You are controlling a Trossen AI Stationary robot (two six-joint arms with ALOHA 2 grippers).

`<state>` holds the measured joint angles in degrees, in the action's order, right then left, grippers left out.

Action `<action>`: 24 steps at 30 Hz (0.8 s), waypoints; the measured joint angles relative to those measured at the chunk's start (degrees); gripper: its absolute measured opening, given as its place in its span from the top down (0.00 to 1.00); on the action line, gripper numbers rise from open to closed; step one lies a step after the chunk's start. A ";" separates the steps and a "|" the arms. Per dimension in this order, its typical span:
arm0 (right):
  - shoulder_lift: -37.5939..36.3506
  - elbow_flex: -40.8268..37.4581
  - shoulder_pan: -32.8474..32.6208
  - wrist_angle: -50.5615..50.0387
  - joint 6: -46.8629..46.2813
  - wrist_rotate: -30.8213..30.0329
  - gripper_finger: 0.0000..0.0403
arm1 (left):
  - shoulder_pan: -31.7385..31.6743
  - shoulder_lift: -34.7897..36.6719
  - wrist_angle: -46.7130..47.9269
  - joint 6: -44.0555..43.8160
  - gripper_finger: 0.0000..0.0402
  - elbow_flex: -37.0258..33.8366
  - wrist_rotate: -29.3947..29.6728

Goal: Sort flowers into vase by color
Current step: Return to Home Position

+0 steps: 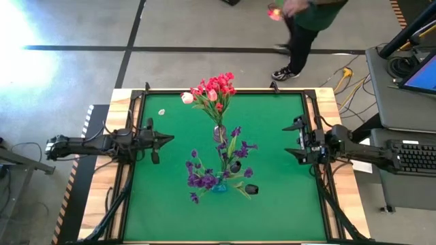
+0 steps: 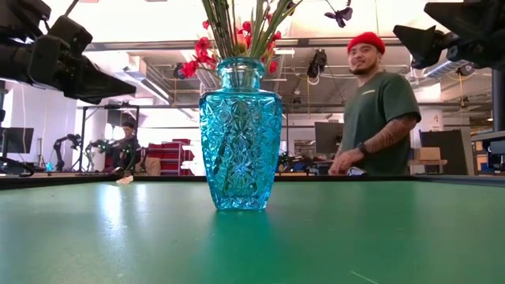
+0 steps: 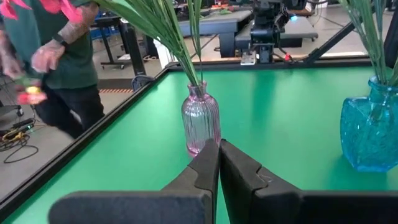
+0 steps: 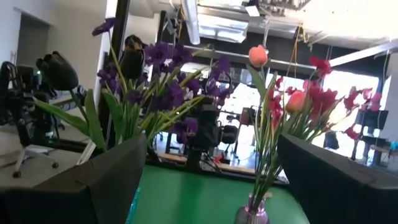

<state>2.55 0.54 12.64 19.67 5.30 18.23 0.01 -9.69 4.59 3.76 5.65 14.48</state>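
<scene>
Beside the red fake flowers and purple sprays, the dark left gripper is hanging closed, the dark right gripper spread wide.

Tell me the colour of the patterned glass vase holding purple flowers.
The patterned glass vase is turquoise blue; the low view shows it best.

Robotics lab — concrete floor, cables, keyboard, other robot rigs on benches behind.
</scene>
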 joint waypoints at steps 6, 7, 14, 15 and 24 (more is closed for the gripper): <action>0.12 0.00 0.00 0.87 0.76 -0.02 0.12 | 0.00 -1.11 0.03 0.01 1.00 0.00 0.00; 0.12 0.00 0.00 0.97 0.56 -0.02 0.12 | 0.00 -1.29 0.00 0.01 1.00 0.00 0.00; 0.15 0.00 0.00 0.34 -4.20 -0.22 0.12 | 0.00 -2.49 0.01 0.00 1.00 0.00 -0.02; 0.15 0.00 0.00 0.33 -4.22 -0.22 0.12 | 0.00 -2.60 0.01 0.01 1.00 0.00 0.00; 0.15 0.00 0.00 0.32 -4.23 -0.22 0.12 | 0.00 -3.86 0.01 -0.01 1.00 0.00 -0.02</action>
<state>2.70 0.54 12.64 19.99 1.07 18.01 0.01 -13.55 4.60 3.75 5.65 14.46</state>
